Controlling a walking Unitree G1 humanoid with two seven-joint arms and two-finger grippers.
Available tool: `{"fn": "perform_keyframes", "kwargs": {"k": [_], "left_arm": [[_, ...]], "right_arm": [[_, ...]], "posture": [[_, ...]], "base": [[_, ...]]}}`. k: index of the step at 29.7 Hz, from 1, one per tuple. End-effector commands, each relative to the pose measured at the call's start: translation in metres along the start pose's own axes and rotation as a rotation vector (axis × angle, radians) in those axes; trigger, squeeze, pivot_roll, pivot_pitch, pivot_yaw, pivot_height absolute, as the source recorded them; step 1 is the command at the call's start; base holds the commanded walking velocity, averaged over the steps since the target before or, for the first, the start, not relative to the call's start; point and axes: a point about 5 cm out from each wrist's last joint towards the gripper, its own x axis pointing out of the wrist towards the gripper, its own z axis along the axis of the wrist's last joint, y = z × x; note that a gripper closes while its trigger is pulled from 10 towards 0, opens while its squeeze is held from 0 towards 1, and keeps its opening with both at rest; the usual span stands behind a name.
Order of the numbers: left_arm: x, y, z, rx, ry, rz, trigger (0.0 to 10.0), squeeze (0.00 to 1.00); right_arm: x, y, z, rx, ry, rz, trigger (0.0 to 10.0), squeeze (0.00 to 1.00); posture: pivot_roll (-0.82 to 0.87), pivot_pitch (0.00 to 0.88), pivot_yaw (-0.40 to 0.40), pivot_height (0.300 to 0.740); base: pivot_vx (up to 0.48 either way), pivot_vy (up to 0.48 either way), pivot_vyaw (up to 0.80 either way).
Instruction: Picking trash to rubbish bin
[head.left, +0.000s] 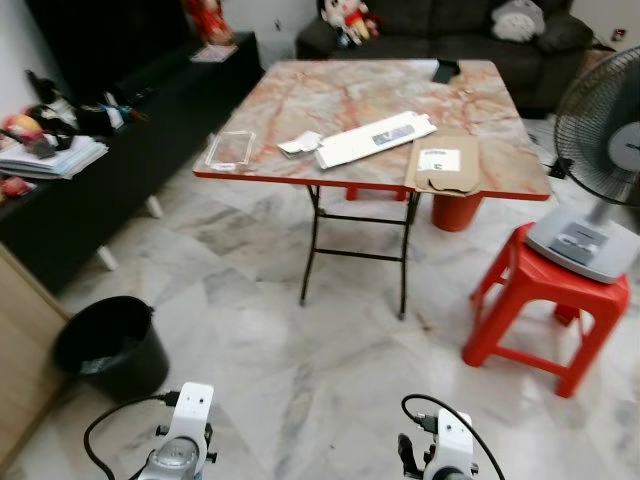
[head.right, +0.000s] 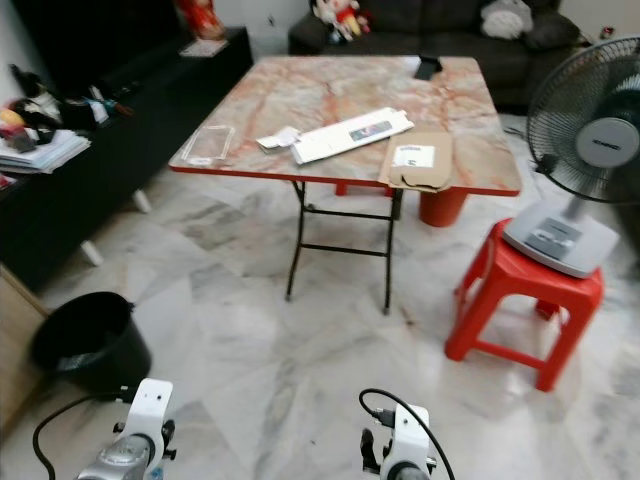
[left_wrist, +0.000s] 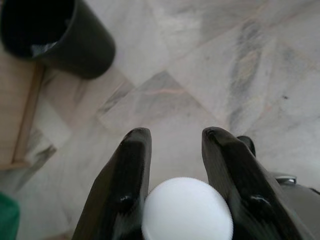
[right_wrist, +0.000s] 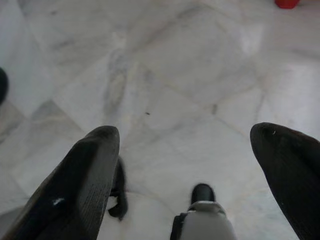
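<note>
Trash lies near the front edge of the marble-patterned folding table (head.left: 370, 90): a clear plastic pack (head.left: 230, 149), a small white scrap (head.left: 299, 143), a long white box (head.left: 375, 139) and a flat brown cardboard piece (head.left: 445, 164). A black rubbish bin (head.left: 110, 345) stands on the floor at the lower left, also in the left wrist view (left_wrist: 55, 35). Both arms hang low over the marble floor, well short of the table. My left gripper (left_wrist: 176, 135) is closed on a round, white-topped object. My right gripper (right_wrist: 185, 135) is spread wide open above bare tiles.
A red stool (head.left: 545, 300) carrying a standing fan (head.left: 605, 150) stands right of the table. A red bucket (head.left: 455, 210) sits beneath the table. A cluttered black bench (head.left: 120, 150) runs along the left, a dark sofa (head.left: 450, 30) behind. A black item (head.left: 445, 70) lies on the table's far side.
</note>
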Motion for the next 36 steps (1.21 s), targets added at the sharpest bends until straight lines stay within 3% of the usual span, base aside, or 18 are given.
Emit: {"fn": "perform_keyframes", "kwargs": {"k": [1, 16, 21, 25, 32, 36], "left_arm": [[0.0, 0.005, 0.0, 0.027, 0.0, 0.006, 10.0, 0.0], [0.0, 0.002, -0.002, 0.032, 0.01, -0.01, 10.0, 0.0], [0.0, 0.003, -0.003, 0.026, 0.015, -0.012, 10.0, 0.0], [0.0, 0.004, -0.003, 0.012, 0.016, -0.005, 10.0, 0.0], [0.0, 0.007, -0.003, -0.047, 0.015, 0.015, 10.0, 0.0], [0.0, 0.008, -0.001, -0.049, 0.011, 0.02, 10.0, 0.0]], "right_arm": [[0.001, 0.003, 0.002, 0.001, -0.002, 0.002, 10.0, 0.0], [-0.001, -0.004, -0.004, 0.034, 0.018, -0.018, 10.0, 0.0], [-0.001, 0.001, -0.005, -0.031, 0.023, 0.009, 10.0, 0.0], [0.0, 0.005, -0.003, -0.022, 0.025, 0.008, 10.0, 0.0], [0.001, 0.007, -0.002, -0.002, 0.027, 0.03, 10.0, 0.0], [0.001, 0.007, -0.003, -0.07, 0.037, 0.028, 10.0, 0.0]], "posture": [[-0.08, 0.0, 0.068, 0.74], [-0.08, 0.0, 0.066, 0.74], [-0.07, 0.0, 0.065, 0.74], [-0.07, 0.0, 0.062, 0.74], [-0.06, 0.0, 0.056, 0.74], [-0.06, 0.0, 0.056, 0.74]], "base": [[0.0, 0.0, 0.61], [0.14, 0.0, 0.58], [0.267, 0.0, 0.0], [0.269, 0.0, 0.8], [0.275, 0.0, 0.0], [0.294, 0.0, 0.6]]}}
